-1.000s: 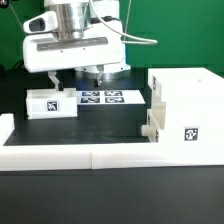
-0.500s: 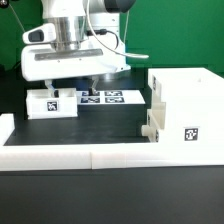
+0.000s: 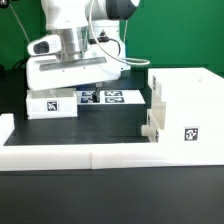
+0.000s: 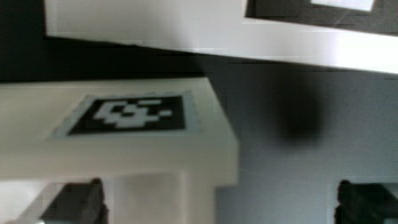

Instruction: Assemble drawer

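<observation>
A small white tray (image 3: 52, 104) with a square tag lies on the black table at the exterior view's left. In the wrist view the tray (image 4: 125, 130) sits close below the camera, tag up. My gripper (image 3: 66, 92) hangs just above it, jaws open and empty. In the wrist view the gripper (image 4: 217, 205) has one dark fingertip (image 4: 71, 203) over the tray and the other over bare table beside it. The tall white box housing (image 3: 188, 105) stands at the exterior view's right. A small knobbed part (image 3: 151, 126), perhaps the second tray, sticks out of its side.
The marker board (image 3: 108, 97) lies flat behind the tray, and shows in the wrist view (image 4: 160, 35). A long low white rail (image 3: 100, 156) edges the table's front, with another piece (image 3: 5, 126) at the exterior view's left. A green backdrop stands behind.
My gripper has come down to just above the small tray. The tray and housing have not moved.
</observation>
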Robot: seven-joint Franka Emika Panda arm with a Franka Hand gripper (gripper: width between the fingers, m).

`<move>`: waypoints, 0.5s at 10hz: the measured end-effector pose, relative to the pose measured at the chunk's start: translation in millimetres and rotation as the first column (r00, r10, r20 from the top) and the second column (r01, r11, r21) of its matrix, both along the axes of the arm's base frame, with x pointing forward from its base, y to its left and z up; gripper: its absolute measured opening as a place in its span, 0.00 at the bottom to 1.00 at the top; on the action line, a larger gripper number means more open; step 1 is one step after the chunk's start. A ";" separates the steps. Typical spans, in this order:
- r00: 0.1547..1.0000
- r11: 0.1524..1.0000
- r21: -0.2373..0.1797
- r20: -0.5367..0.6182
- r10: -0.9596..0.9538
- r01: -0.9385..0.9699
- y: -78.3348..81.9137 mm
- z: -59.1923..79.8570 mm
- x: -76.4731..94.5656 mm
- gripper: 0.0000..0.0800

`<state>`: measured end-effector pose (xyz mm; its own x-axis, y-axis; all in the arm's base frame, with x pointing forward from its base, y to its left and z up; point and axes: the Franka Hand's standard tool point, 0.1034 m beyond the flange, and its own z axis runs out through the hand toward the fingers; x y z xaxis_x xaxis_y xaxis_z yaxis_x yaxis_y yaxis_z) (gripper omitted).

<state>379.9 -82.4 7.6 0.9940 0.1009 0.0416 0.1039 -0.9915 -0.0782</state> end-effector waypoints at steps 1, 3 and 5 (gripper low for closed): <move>1.000 1.000 -0.008 0.010 -0.015 0.015 -1.1 -0.3 -1.2 0.81; 0.997 0.997 -0.023 0.032 -0.067 0.068 -2.3 0.2 -3.4 0.81; 0.996 0.997 -0.030 0.046 -0.075 0.077 -6.5 0.8 -2.7 0.66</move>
<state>377.2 -88.9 8.4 0.9961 0.0271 0.0839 0.0309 -0.9986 -0.0440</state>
